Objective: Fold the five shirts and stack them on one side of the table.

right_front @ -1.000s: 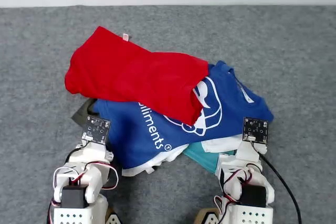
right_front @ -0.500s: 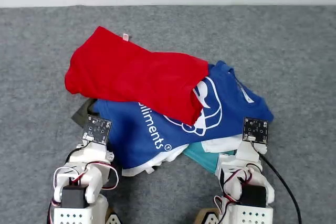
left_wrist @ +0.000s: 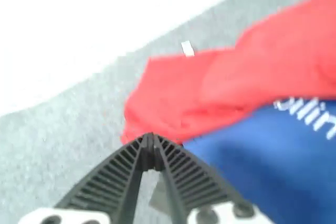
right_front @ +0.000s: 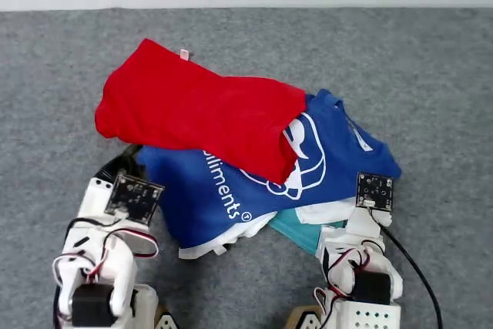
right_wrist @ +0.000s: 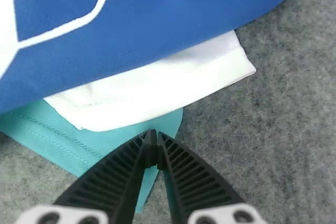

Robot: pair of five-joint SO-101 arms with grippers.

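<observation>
At the near left edge of the grey table point(right_front: 431, 75) stands the left arm point(right_front: 108, 244), angled toward the heap of shirts. Its left gripper point(left_wrist: 152, 142) has its two black ribbed fingers point(left_wrist: 118, 174) pressed together with nothing between them, the tip pointing at the lower left corner of the red shirt point(right_front: 192, 113).

The red shirt lies rumpled on top of the pile and spreads from left of centre toward the middle, a small white tag showing at its far edge. It covers the upper left part of the blue shirt point(right_front: 231, 182).

The blue shirt, with white print on it, lies spread out below and to the right of the red one, its collar toward the right. A white shirt point(right_front: 331, 209) pokes out from under its near edge, and a teal shirt point(right_front: 296, 229) sticks out from under the white one, both flat on the table.

At the near right is the right arm point(right_front: 358, 256). The right gripper point(right_wrist: 151, 140) is clenched too, empty, with its tip just above the edge of the teal shirt, close to the white hem.
</observation>
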